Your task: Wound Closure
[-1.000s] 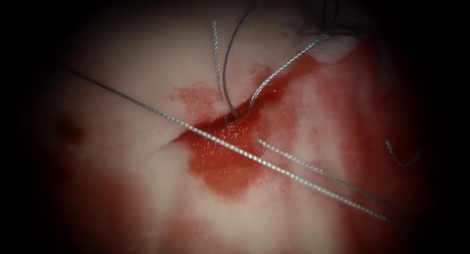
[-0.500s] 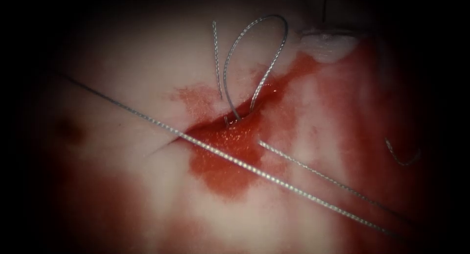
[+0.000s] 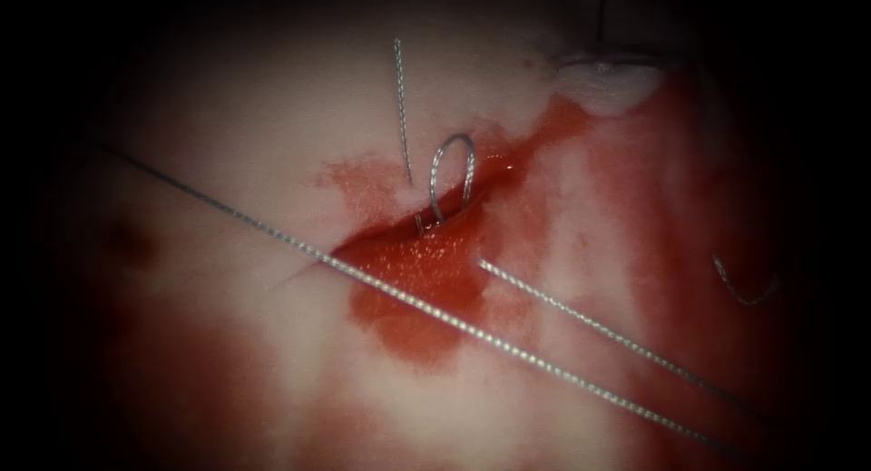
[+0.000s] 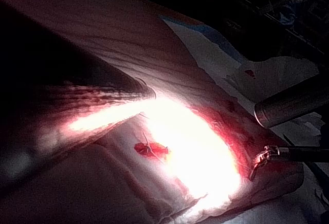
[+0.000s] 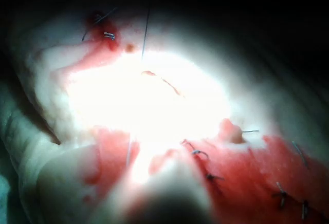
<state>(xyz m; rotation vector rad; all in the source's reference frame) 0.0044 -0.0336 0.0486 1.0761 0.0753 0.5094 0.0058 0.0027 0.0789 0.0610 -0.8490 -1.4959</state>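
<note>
Loop of thread (image 3: 453, 173) at the cut (image 3: 426, 235) is shrinking small now, so I'm cinching. Long strand (image 3: 435, 309) is running left-far to right-near; can't tell my jaws.

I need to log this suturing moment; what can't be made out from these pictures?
- Endoscope view: where the long thread ends; dark picture edges swallow both ends.
- Endoscope view: whether the small loop at the cut is knotted; red fluid hides its base.
- Left wrist view: a pincer, too small to judge.
</note>
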